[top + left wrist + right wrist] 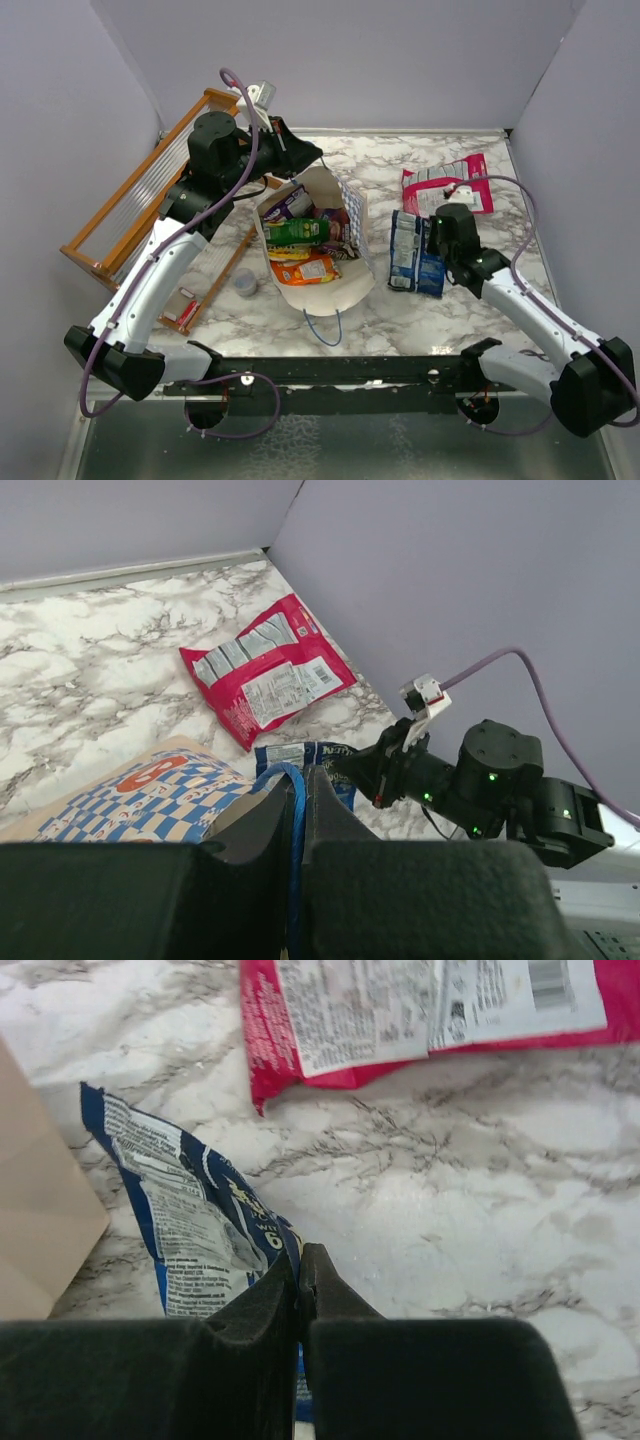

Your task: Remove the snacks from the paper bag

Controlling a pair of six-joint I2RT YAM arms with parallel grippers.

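Observation:
The paper bag lies open on the marble table, its cream inside facing up. Inside it are green, purple, yellow and orange snacks. My left gripper is at the bag's far end, shut on its blue string handle; the checkered outside shows beside the fingers. My right gripper is shut on the right edge of the blue packet, which is held up above the table right of the bag and shows in the right wrist view. The pink-red pouch lies flat beyond it.
An orange wooden rack leans at the far left behind the left arm. A small grey-blue cup stands left of the bag. The bag's second string handle hangs toward the near edge. Walls close the back and both sides.

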